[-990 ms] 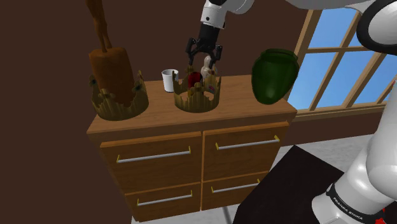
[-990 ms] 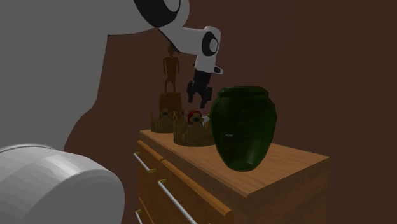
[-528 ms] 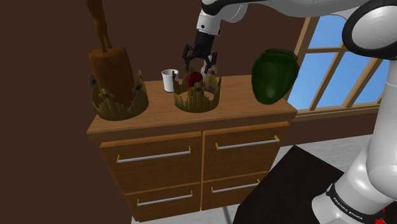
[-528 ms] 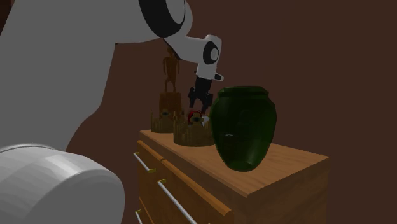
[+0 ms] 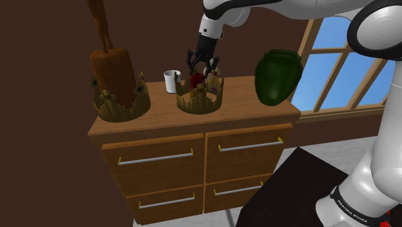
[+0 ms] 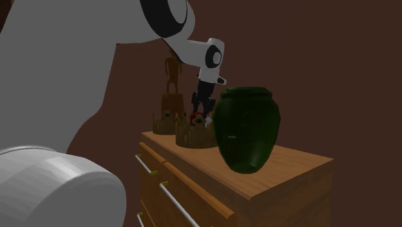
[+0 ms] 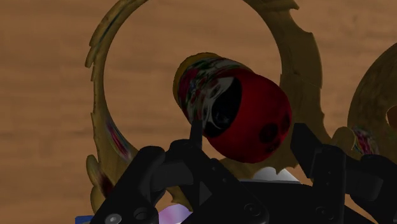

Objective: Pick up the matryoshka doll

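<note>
- You have the gripper (image 5: pixel 202 66) down at the doll (image 7: pixel 245 111), jaws wide apart on either side of it, holding nothing.
- The doll stands inside the gold crown (image 5: pixel 201 98) on the dresser (image 5: pixel 193 124), between white cup (image 5: pixel 171 80) and green vase (image 5: pixel 277 76).

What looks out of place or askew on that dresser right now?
The doll stands upright inside the crown. The gripper, open, hangs just above it. Nothing else stands out.
</note>
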Action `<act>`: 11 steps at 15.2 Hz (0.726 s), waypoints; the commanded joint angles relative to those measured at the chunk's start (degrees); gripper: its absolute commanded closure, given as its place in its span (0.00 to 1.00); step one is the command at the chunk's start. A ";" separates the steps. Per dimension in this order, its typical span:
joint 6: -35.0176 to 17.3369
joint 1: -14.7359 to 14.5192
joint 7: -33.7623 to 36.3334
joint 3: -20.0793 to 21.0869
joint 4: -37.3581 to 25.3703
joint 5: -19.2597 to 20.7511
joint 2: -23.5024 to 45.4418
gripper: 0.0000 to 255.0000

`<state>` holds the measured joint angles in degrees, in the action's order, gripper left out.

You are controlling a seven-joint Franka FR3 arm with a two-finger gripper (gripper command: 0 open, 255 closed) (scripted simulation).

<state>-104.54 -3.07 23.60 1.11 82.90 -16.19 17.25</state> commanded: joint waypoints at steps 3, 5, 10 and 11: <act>0.02 -0.05 0.00 0.06 0.06 -0.03 0.19 1.00; 0.09 -0.02 -0.04 0.03 0.11 -0.03 0.09 1.00; 3.93 0.09 0.96 0.01 -4.20 0.20 0.44 1.00; 4.72 0.11 1.16 0.00 -5.14 0.24 0.57 1.00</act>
<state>-100.72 -3.01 24.57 1.13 78.84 -15.98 17.65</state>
